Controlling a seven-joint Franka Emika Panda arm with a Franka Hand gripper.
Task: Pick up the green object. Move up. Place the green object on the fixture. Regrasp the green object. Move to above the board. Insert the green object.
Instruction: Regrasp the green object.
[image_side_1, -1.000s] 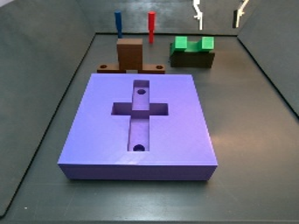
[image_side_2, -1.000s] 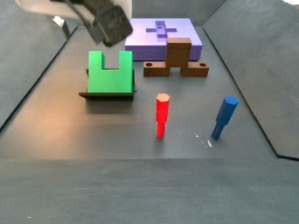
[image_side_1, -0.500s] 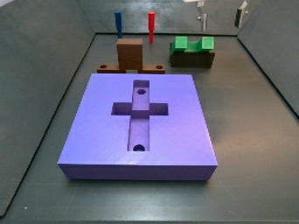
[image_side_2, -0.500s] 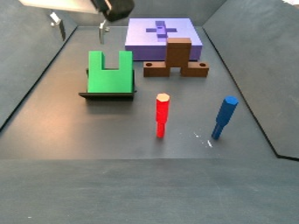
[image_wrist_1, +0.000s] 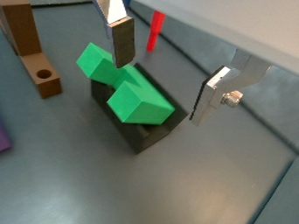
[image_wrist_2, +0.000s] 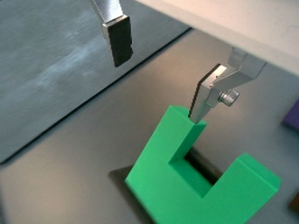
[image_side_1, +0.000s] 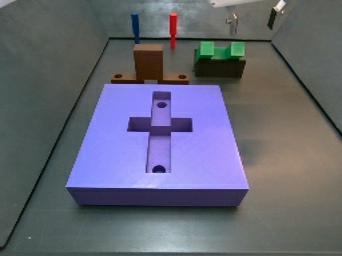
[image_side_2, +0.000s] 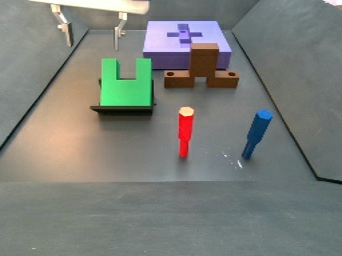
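gripper up above the green object, fingers spread wide and holding nothing, one silver finger just over one green prong, the other finger out past the fixture's edge in a wrist view. same spread seen in another wrist view: gripper with one dark-padded finger over bare floor and the second finger right by the tip of a prong of the green object. green object resting on the dark fixture, notch open, prongs pointing away from the fixture's base. in a side view, gripper at the top edge, above and slightly beyond the green object, which sits on the fixture near the far wall, to the right of a brown block. board lying flat in the foreground there, cross recess and two round holes empty, well apart from the green object. in another side view, gripper high at the upper left, above and behind the green object, which lies sloped on the fixture; board at the back, brown block just before it. red peg and blue peg standing upright nearer the camera, apart from everything else.
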